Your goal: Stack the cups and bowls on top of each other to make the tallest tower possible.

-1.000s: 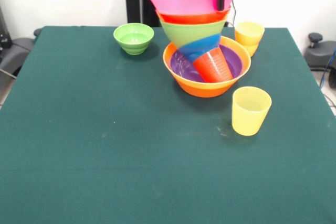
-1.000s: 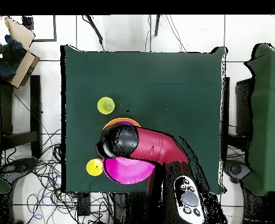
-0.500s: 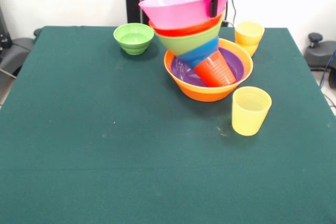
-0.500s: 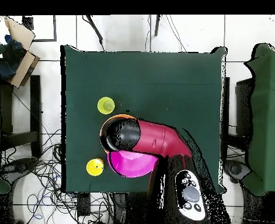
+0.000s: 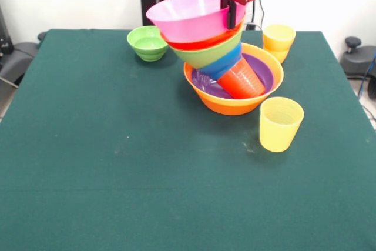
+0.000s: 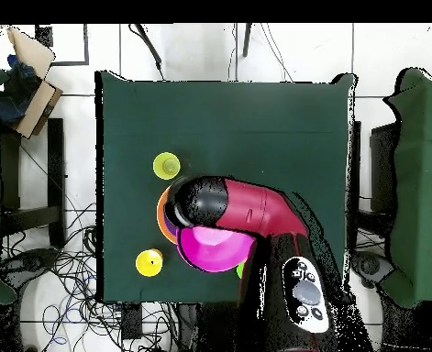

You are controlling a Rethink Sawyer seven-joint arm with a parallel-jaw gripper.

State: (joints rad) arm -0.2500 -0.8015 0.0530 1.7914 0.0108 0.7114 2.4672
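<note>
Tower tilted in the orange bowl, gripper on its pink rim

Table [image 5: 117, 174] first: I see green cloth with every piece on its far half. Next the arm [image 6: 256, 206], red and black, which covers most of the stack from above. The tower [image 5: 211, 51] leans toward the small green bowl [image 5: 150, 42], its red-orange cup [image 5: 242, 79] footed inside the purple bowl [image 5: 261, 69], which sits in the large orange bowl [image 5: 232, 101]. The gripper [image 5: 230, 11] has its fingers clamped over the near rim of the pink bowl [image 5: 191, 13], one dark finger [image 5: 231, 13] showing outside the wall. My count: seven bowls, six in the tower, one apart. Three cups: one in the tower, one yellow cup [image 5: 281, 123] just beside the orange bowl, another yellow cup [image 5: 278, 40] behind it.
</note>
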